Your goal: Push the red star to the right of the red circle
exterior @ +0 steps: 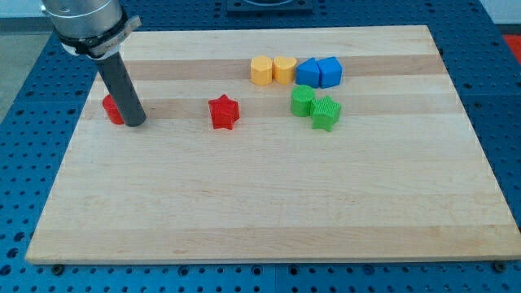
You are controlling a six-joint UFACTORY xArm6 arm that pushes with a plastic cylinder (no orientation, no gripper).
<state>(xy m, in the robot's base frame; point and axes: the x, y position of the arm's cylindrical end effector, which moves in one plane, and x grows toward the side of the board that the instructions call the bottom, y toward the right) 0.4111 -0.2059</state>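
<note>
The red star (pixel 223 112) lies on the wooden board (pixel 269 203), left of centre in the upper half. The red circle (pixel 111 109) sits near the board's left edge, partly hidden behind my rod. My tip (pixel 135 124) rests on the board right against the red circle's right side. The red star is about a hundred pixels to the right of my tip, apart from it.
A yellow hexagon (pixel 260 71) and a yellow heart-like block (pixel 284 69) stand at the view's top centre, beside two blue blocks (pixel 308 72) (pixel 330 72). Two green blocks (pixel 303 101) (pixel 326 112) sit just below them. Blue pegboard surrounds the board.
</note>
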